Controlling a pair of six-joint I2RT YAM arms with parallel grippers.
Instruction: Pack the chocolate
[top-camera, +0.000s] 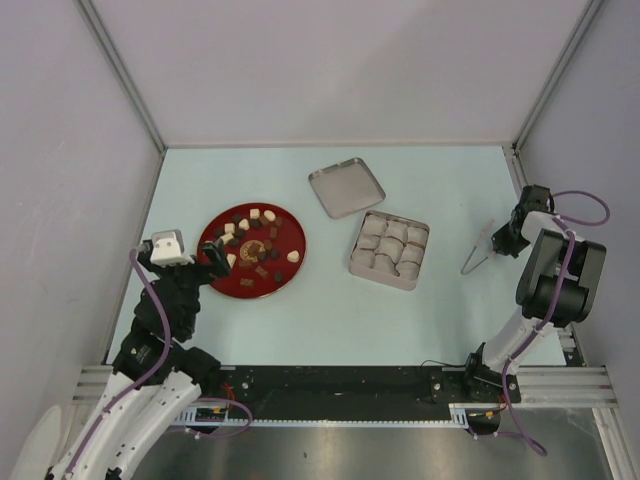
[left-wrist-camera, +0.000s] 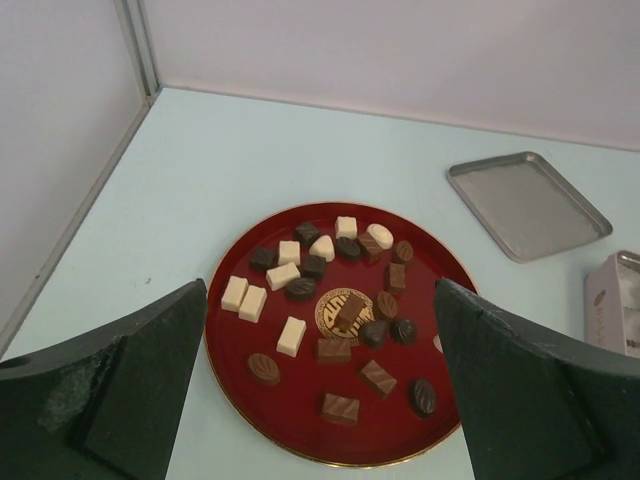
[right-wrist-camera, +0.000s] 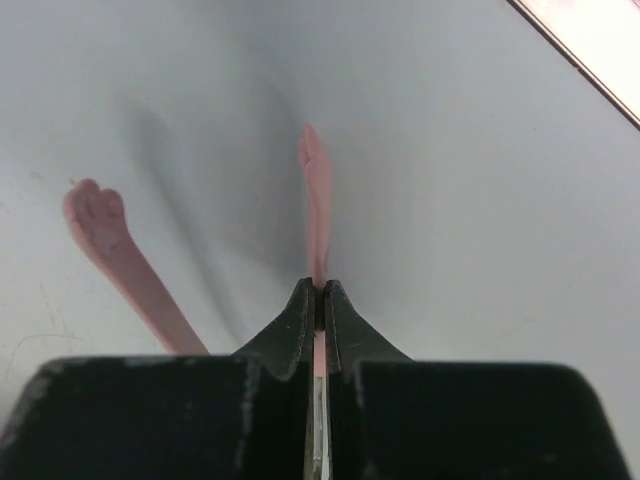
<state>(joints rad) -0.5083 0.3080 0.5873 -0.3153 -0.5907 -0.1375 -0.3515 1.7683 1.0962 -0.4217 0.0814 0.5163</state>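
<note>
The chocolate (left-wrist-camera: 335, 349), several dark brown and cream-white pieces, lies spread over a round red plate (left-wrist-camera: 290, 410) at the left of the table (top-camera: 252, 247). My left gripper (left-wrist-camera: 320, 292) hangs over the plate's left edge, open wide, with nothing between its fingers (top-camera: 205, 264). At the far right my right gripper (right-wrist-camera: 318, 292) is shut on one thin arm of pink tongs (right-wrist-camera: 316, 190); the tongs' other arm (right-wrist-camera: 112, 247) splays out to the left. The tongs (top-camera: 477, 249) point away from the tin.
A square metal tin (top-camera: 390, 250) holding several crinkled white paper cups stands at centre right, its edge also in the left wrist view (left-wrist-camera: 612, 305). Its flat lid (top-camera: 346, 187) lies behind it on the table. Grey walls enclose three sides.
</note>
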